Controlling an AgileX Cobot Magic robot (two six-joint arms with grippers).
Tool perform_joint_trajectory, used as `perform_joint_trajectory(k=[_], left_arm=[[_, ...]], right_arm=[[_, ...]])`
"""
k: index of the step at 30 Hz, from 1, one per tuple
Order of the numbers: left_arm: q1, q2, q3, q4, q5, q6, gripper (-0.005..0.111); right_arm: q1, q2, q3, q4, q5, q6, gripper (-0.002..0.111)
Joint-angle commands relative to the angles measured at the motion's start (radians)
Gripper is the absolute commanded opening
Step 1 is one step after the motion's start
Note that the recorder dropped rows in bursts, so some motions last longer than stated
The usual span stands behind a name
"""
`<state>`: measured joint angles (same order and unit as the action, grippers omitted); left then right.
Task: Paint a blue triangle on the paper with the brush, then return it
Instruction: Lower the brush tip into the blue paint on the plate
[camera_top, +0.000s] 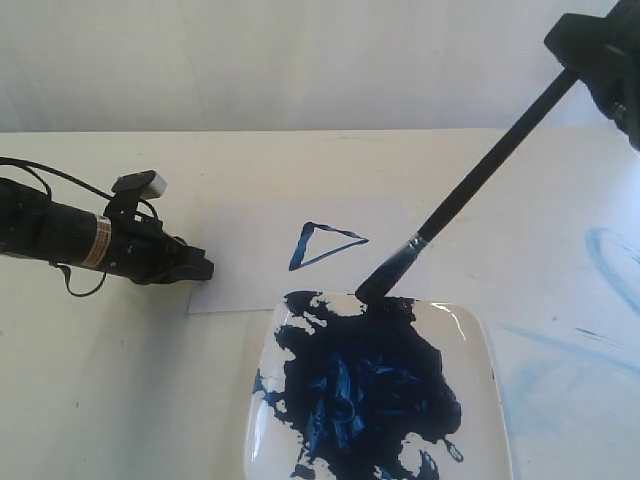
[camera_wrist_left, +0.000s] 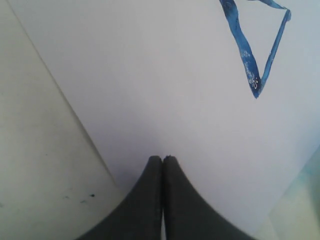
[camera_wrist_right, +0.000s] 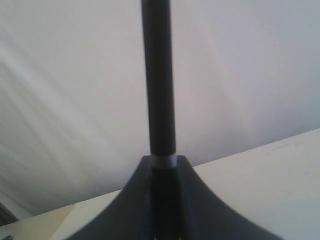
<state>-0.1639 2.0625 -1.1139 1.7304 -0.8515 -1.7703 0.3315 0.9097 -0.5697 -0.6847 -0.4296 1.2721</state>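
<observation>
The blue triangle (camera_top: 322, 245) is painted on the white paper (camera_top: 250, 250), its sharp point rightward; the left wrist view shows the triangle (camera_wrist_left: 260, 50) on the paper (camera_wrist_left: 165, 85) too. My right gripper (camera_top: 590, 55), at the top right, is shut on the brush (camera_top: 480, 180), which slants down to the left. Its blue-stained bristles (camera_top: 378, 287) hang in the air above the plate. In the right wrist view the black handle (camera_wrist_right: 158, 75) stands out from my right gripper (camera_wrist_right: 163, 161). My left gripper (camera_top: 200, 268) is shut on nothing, its tips (camera_wrist_left: 162, 159) pressing the paper's left edge.
A glossy white plate (camera_top: 480, 350) smeared with dark blue paint (camera_top: 360, 385) sits in front of the paper. Faint pale-blue stains (camera_top: 600, 260) mark the table at the right. The left arm (camera_top: 70, 235) with its cables lies across the table's left side.
</observation>
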Motion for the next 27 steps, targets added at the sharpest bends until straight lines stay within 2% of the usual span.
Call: perform_joint_trajectory(k=[1, 5, 10, 15, 19, 23, 27], left_arm=[[-0.001, 0.001, -0.003, 0.014, 0.014, -0.001, 0.000], [-0.001, 0.001, -0.003, 0.014, 0.014, -0.001, 0.000], [-0.001, 0.001, -0.003, 0.014, 0.014, -0.001, 0.000], [-0.001, 0.001, -0.003, 0.014, 0.014, -0.001, 0.000], [-0.001, 0.001, -0.003, 0.014, 0.014, -0.001, 0.000], [-0.001, 0.001, -0.003, 0.014, 0.014, -0.001, 0.000], [-0.001, 0.001, -0.003, 0.014, 0.014, -0.001, 0.000]], right_arm=[[-0.004, 0.002, 0.004, -0.017, -0.063, 0.130, 0.000], [-0.004, 0.038, 0.004, -0.019, -0.026, 0.324, 0.000], [-0.004, 0.083, 0.031, 0.027, 0.084, 0.445, 0.000], [-0.004, 0.117, 0.096, 0.146, 0.115, 0.459, 0.000], [-0.004, 0.147, 0.118, 0.156, 0.115, 0.455, 0.000], [-0.004, 0.150, 0.152, 0.164, 0.188, 0.455, 0.000], [-0.004, 0.150, 0.212, 0.205, 0.159, 0.452, 0.000]])
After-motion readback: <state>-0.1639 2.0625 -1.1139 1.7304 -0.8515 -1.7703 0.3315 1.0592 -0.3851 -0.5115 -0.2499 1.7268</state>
